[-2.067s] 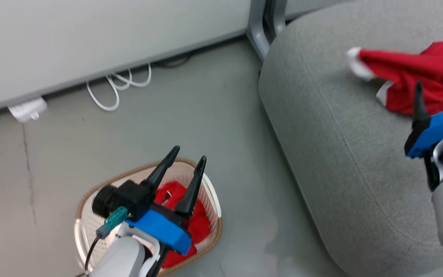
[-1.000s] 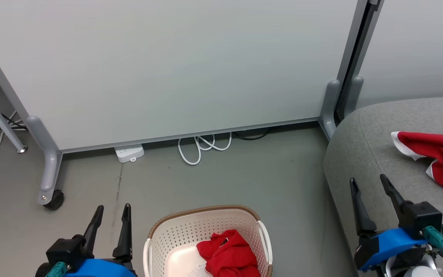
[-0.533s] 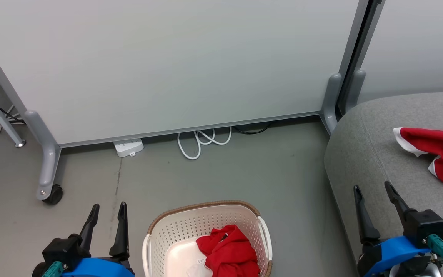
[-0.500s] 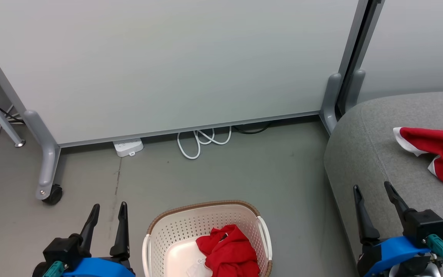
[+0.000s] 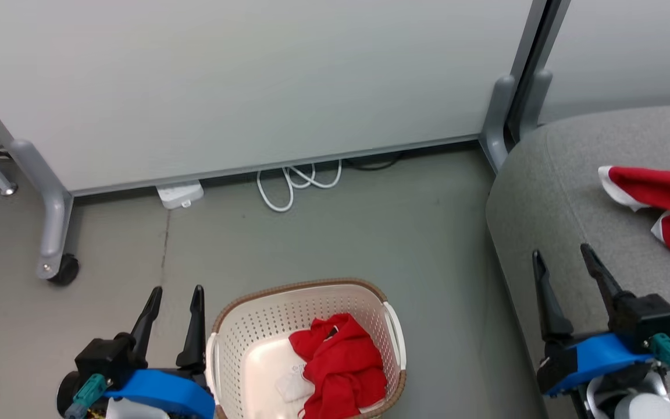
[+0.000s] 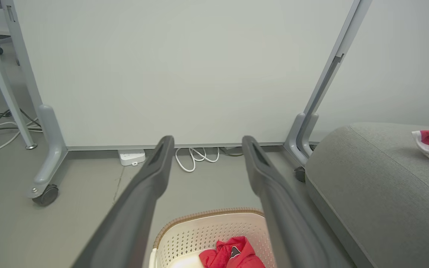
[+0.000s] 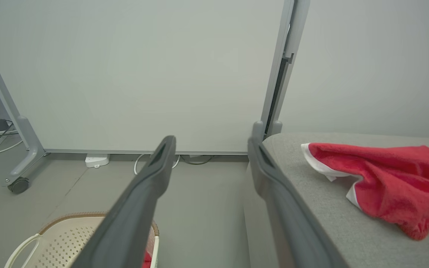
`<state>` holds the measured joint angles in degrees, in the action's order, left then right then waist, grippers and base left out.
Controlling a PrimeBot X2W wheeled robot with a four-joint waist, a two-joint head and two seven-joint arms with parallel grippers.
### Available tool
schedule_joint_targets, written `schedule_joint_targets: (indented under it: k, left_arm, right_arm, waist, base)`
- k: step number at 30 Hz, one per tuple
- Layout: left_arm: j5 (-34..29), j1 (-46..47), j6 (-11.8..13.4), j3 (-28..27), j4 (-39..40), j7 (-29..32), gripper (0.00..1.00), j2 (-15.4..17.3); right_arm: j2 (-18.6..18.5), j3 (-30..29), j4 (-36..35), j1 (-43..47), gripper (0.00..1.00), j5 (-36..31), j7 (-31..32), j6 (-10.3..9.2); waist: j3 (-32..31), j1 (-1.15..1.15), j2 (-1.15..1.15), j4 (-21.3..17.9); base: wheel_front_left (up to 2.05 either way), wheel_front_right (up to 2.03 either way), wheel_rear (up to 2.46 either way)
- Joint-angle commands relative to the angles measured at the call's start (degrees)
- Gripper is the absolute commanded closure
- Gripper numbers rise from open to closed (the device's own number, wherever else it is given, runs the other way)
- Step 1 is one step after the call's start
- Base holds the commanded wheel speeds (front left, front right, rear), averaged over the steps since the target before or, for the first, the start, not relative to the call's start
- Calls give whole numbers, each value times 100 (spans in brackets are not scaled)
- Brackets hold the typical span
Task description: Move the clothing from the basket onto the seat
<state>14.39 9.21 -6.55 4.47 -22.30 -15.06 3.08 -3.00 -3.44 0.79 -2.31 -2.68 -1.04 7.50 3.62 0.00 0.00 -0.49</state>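
A tall, flat, pale grey-white partition panel (image 5: 242, 81) on a grey metal frame spans the head view from 10 to 1 o'clock, standing on a smooth grey-green floor (image 5: 335, 238). The seat (image 5: 550, 174), a large rounded cushion of light grey woven fabric, sits at 3 o'clock, its curved edge just beside the frame's post. The basket (image 5: 265, 323), an oval cream-white perforated plastic tub with a brown woven-look rim and white side handles, stands on the floor at 6 o'clock, apart from the seat. The clothing is split between the two. One bright red soft fabric garment (image 5: 669, 198) with white trim lies crumpled on top of the seat at 3 o'clock, running off the picture's edge. A second bright red garment (image 5: 338, 366) lies bunched in the basket's 4 o'clock half. The left claw (image 5: 177, 288), two long dark fingers on a blue mount, hangs at 7 o'clock just beside the basket's 9 o'clock side, released and empty. The right claw (image 5: 561, 250), built alike, shows at 4 o'clock against the seat's near edge, also released and empty, apart from the garment there. A looped white cable (image 5: 289, 185) lies at the panel's foot at 12 o'clock from the basket. A small white power strip (image 5: 179, 195) lies at the cable's 9 o'clock, and a small black caster wheel (image 5: 63, 270) sits under the frame's leg farther toward 9 o'clock.
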Motion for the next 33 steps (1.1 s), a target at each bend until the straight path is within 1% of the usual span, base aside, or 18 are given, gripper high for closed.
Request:
schedule_joint_targets:
  k: [1, 6, 10, 14, 20, 22, 25, 33]
  left_arm:
    - [-44, 152, -14, 36, -12, -16, 0, 19]
    - [-91, 559, -51, 166, -171, -16, 0, 11]
    - [-153, 1003, -61, 307, -479, -16, 0, 54]
    - [-123, 1487, -80, 540, -1112, -2, 0, 148]
    - [5, 2181, -91, 914, -2143, 238, 0, 411]
    - [77, 2367, -92, 974, -2450, 323, 0, 522]
    - [171, 2627, -93, 1069, -2819, 472, 0, 598]
    - [253, 3112, -92, 1346, -3410, 570, 0, 861]
  right_arm:
    - [18, 30, -77, -187, 0, 22, -28, -2]
    - [17, 86, -248, -655, 0, 38, -74, -2]
    - [17, 175, -304, -1107, 0, 61, -156, -2]
    - [17, 350, -201, -1525, 0, 99, -302, -2]
    - [19, 716, 31, -2007, 0, 343, -578, -2]
    - [20, 835, 151, -2120, 0, 443, -677, -2]
    - [20, 1001, 336, -2258, 0, 572, -810, -3]
    - [19, 1355, 674, -2518, 0, 808, -1105, -2]
  waist:
    - [376, 0, 0, -110]
    - [1219, 0, 0, -342]
    - [1997, 0, 0, -604]
    - [2614, 0, 0, -901]
    - [3403, 0, 0, -1430]
    - [3608, 0, 0, -1588]
    - [3870, 0, 0, -1790]
    - [4363, 0, 0, -2098]
  base:
    - [0, 0, 0]
    - [0, 0, 0]
    - [0, 0, 0]
    - [0, 0, 0]
    - [0, 0, 0]
    - [0, 0, 0]
    - [0, 0, 0]
    - [0, 0, 0]
